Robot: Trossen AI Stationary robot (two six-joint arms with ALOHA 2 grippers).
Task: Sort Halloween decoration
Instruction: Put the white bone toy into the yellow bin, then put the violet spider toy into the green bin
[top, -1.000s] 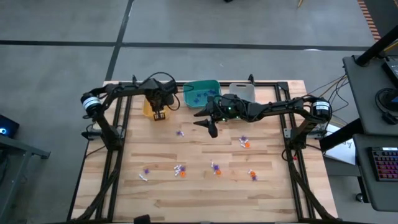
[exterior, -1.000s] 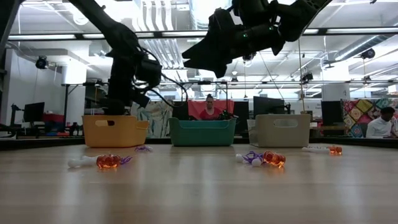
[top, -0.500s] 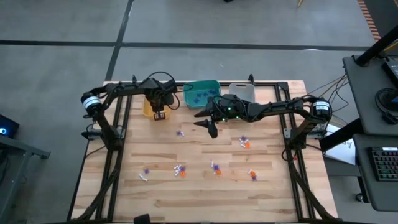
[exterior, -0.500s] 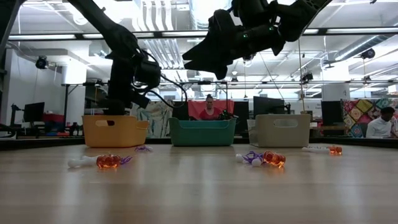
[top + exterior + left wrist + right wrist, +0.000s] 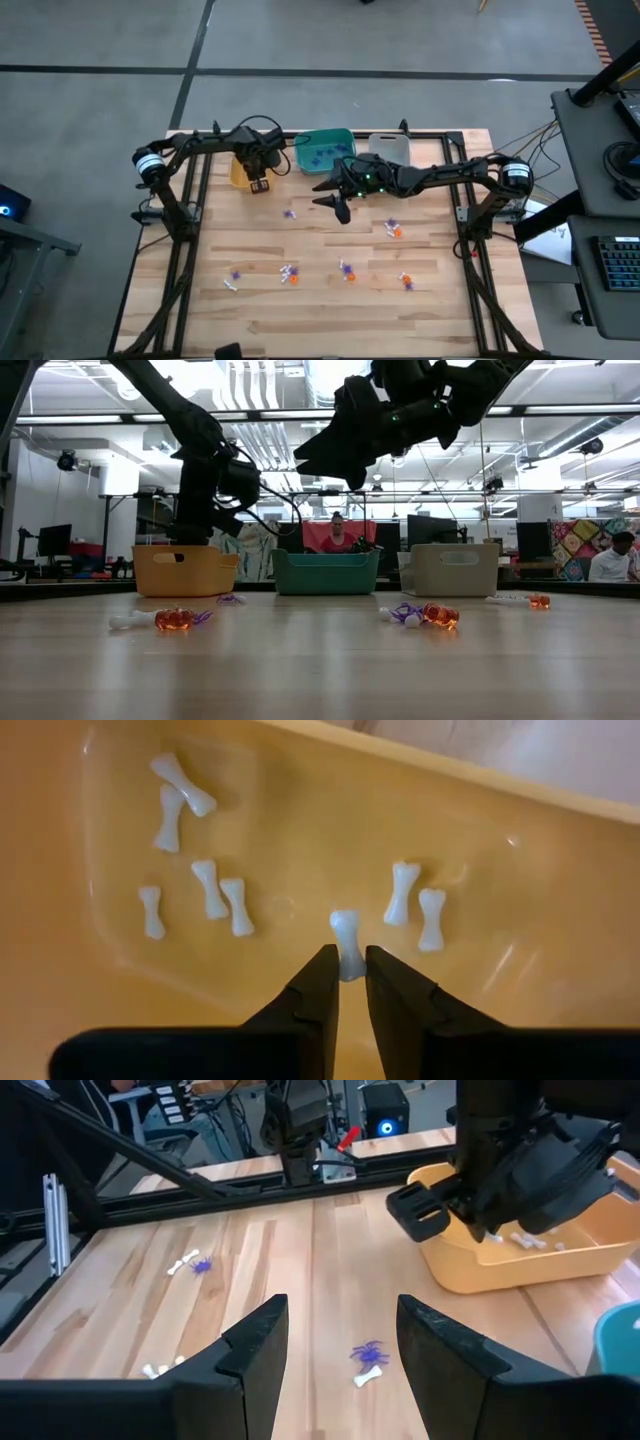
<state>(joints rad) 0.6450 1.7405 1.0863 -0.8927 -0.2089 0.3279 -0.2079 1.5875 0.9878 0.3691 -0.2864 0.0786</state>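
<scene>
Several white bone trinkets [image 5: 200, 885] of the Halloween decoration lie on the floor of the yellow bin [image 5: 236, 175]. My left gripper [image 5: 351, 965] points down over that bin, its fingers a narrow gap apart. One white bone [image 5: 346, 938] shows right at their tips. My right gripper [image 5: 338, 205] hangs open and empty above the table's middle, near the teal bin [image 5: 322, 150]. Orange, purple and white trinkets [image 5: 290, 273] lie scattered on the wooden table [image 5: 250, 320]. My left gripper's fingers [image 5: 318, 982] stand on either side of the lower end of the white bone [image 5: 347, 960], coming from above. I cannot tell whether they touch the bone or whether it lies on the bin floor beyond them.
A grey bin [image 5: 390, 147] stands to the right of the teal bin at the far edge. More trinkets lie at mid-table [image 5: 393, 229] and toward the near side [image 5: 406, 281]. People sit in the room behind the table [image 5: 335, 532].
</scene>
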